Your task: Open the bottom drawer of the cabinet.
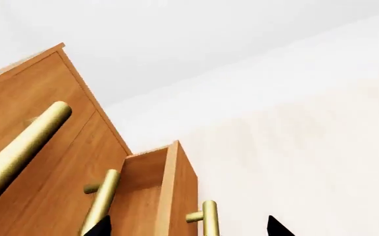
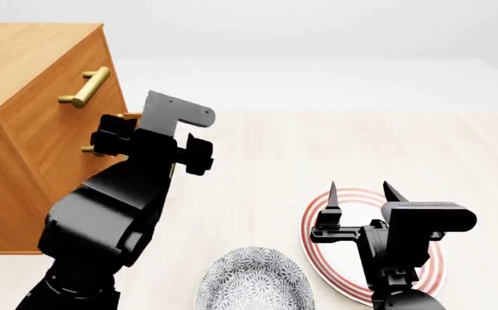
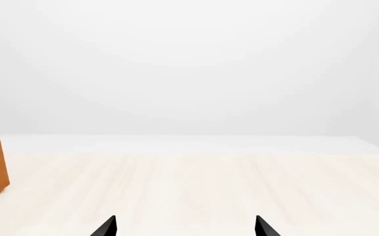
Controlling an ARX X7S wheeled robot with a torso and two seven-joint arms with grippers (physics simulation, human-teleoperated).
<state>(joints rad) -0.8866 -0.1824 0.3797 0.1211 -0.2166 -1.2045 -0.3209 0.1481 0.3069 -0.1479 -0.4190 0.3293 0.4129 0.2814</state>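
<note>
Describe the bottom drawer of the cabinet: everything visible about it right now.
The bottom drawer is an orange-brown wood-grain box with a flat front and one brass bar handle on short posts. In the left wrist view it stands pulled out from the cabinet, its side panel and inner wall exposed, while the two drawers above sit flush. The left tool is open, its tips on either side of the handle without visibly touching it. In the head view the left arm hides most of the drawer.

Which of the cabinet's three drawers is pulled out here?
The bottom drawer: in the left wrist view its box juts out past the two flush fronts above, its brass handle between the left gripper's fingertips.
</note>
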